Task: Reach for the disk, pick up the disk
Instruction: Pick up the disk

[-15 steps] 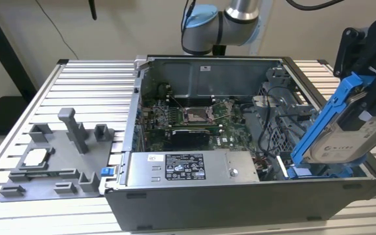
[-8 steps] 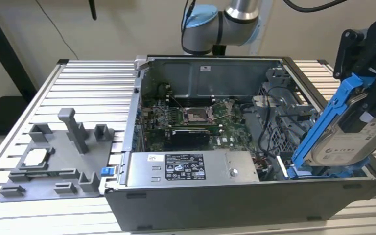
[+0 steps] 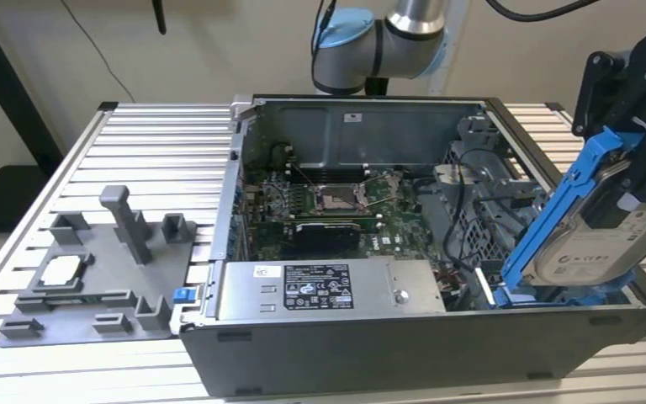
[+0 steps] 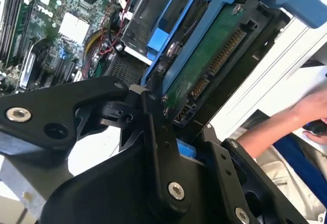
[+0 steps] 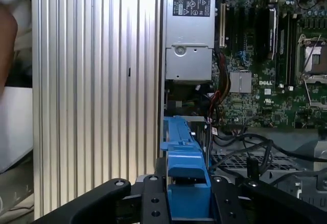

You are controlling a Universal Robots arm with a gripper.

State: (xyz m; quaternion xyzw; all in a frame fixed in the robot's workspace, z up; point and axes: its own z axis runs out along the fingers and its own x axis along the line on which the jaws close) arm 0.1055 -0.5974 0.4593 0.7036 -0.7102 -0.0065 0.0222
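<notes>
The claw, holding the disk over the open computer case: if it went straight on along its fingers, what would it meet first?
The claw is shut on the disk, whose lower end sits at the case's drive bay. Going on would likely press the disk deeper into that bay, though depth is unclear.

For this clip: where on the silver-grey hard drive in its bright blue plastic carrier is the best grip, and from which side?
Judging by its pose, grip the upper end of the silver-grey hard drive in its blue carrier, across its thin faces, coming from above: it stands tilted on edge in the open grey computer case, where the black gripper is clamped.
</notes>
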